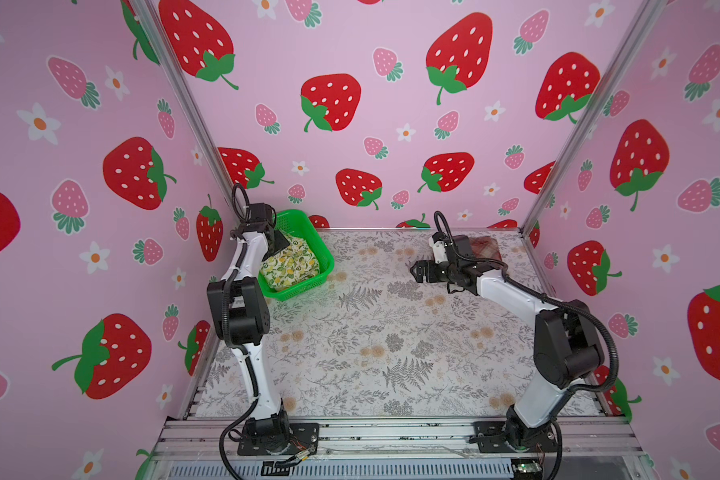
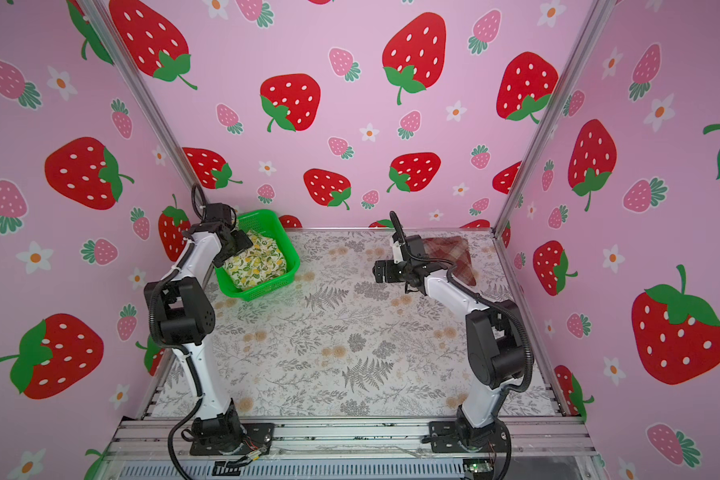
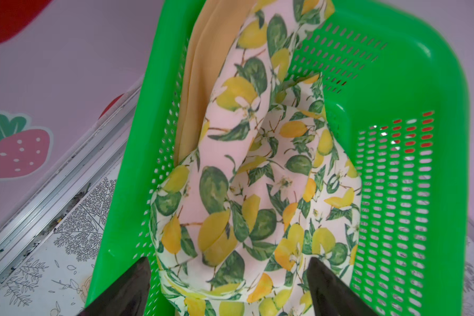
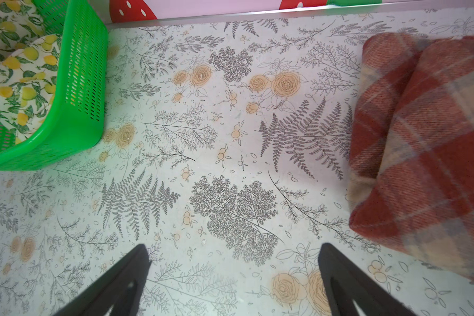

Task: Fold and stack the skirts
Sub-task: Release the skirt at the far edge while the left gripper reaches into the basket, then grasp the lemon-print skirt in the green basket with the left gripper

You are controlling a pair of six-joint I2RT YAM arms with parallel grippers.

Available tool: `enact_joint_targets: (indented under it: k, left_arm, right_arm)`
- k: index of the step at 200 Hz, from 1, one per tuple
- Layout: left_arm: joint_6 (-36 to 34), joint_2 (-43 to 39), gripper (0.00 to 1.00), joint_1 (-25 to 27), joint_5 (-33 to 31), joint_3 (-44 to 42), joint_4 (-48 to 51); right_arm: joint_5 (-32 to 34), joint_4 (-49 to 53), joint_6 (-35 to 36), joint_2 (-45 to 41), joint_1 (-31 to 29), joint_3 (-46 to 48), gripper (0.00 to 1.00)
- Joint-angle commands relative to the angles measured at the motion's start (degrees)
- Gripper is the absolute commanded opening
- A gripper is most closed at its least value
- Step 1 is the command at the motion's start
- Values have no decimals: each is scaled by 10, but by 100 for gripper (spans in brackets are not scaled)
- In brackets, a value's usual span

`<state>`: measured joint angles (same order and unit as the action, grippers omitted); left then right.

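Green basket [image 3: 443, 90] holding the lemon-print skirt [image 3: 244, 191], crumpled, with the mustard skirt [image 3: 203, 68] tucked beside it along one wall. The left gripper [image 3: 229, 260] hangs over the basket, jaws spread wide astride the lemon cloth, clamping nothing. The plaid skirt [image 4: 427, 136] lies folded on the table [image 4: 230, 153], well apart from the basket. The right gripper [image 4: 234, 246], released and empty, hovers between basket and plaid skirt.

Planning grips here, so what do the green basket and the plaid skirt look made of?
Green basket: looks like glossy moulded plastic, with shiny highlights on its rim and slotted walls.
Plaid skirt: seems a thick, woolly woven cloth, matte and fuzzy, with visible twill lines.
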<state>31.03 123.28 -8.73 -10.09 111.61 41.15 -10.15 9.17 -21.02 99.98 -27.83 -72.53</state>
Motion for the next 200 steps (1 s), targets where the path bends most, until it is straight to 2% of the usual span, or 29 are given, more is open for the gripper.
enact_joint_targets:
  k: [1, 25, 85, 92, 109, 114, 143, 200]
  left_arm:
    - [-13, 21, 90, 1, -7, 19, 30]
    - [-17, 18, 83, 1, 2, -13, 8]
    - [-33, 30, 48, 1, 7, 2, 14]
    - [-35, 33, 40, 1, 9, 10, 21]
    - [-40, 32, 31, 1, 28, 26, 32]
    - [-38, 29, 19, 1, 32, 28, 34]
    - [-25, -18, 0, 4, 78, 10, 17]
    - [-2, -140, 0, 9, 220, 8, -4]
  right_arm:
    - [-6, -13, -10, -20, -6, 11, 100]
    - [-7, -19, -13, -21, -7, 20, 100]
    - [-17, -30, -21, -27, -10, 36, 100]
    - [-16, -31, -23, -31, -9, 39, 100]
    - [-16, -35, -25, -39, -11, 47, 100]
    - [-15, -37, -25, -42, -11, 48, 100]
    - [-16, -46, -28, -50, -11, 56, 100]
    - [-8, -52, -26, -49, -11, 49, 100]
